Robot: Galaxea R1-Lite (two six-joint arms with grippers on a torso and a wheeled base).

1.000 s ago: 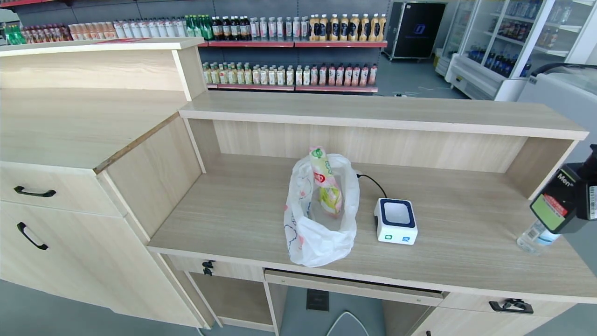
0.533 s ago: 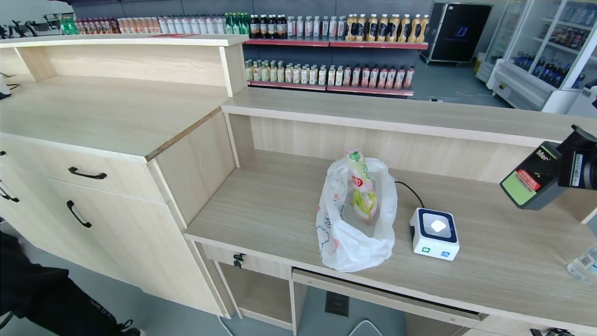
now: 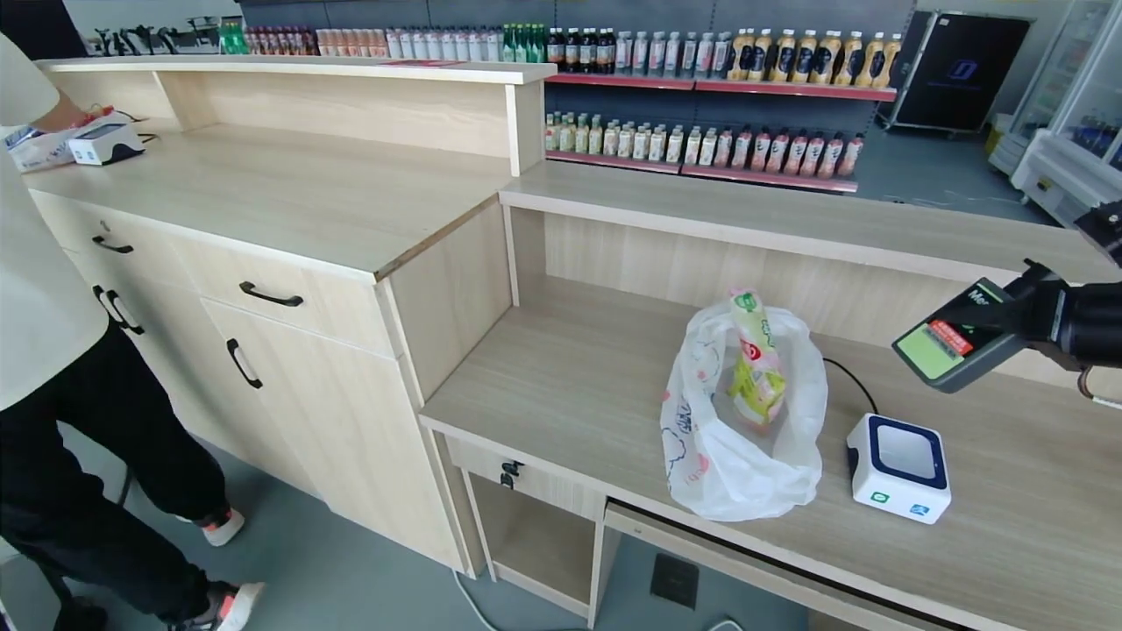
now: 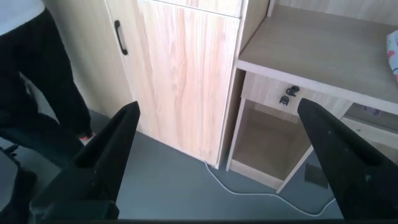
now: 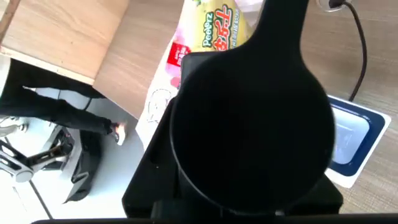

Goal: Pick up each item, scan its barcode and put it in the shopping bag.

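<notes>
Two hazards, with pose. (1) My right pincer [image 3: 1041, 312] is closed on one end of the bottle [image 3: 955, 346], so the free length slants down and out. I judge that a slack hold would let it pivot or drop onto the scanner [image 3: 901, 464]. (2) Its green label faces upward and I cannot tell where the barcode lies, so a pass without turning may read nothing. Lesser risk: the limp rim of the bag [image 3: 745, 464], or the packet [image 3: 758, 368] standing inside, may snag the bottle on entry. Pose: right arm raised over the desk [image 3: 570, 386], bottle in the air, above and beyond the scanner, apart from it. The bag sits just beside the scanner. My left pincer [image 4: 217, 124] hangs wide and holds nothing, high over the floor before the cabinet [image 4: 180, 68].
</notes>
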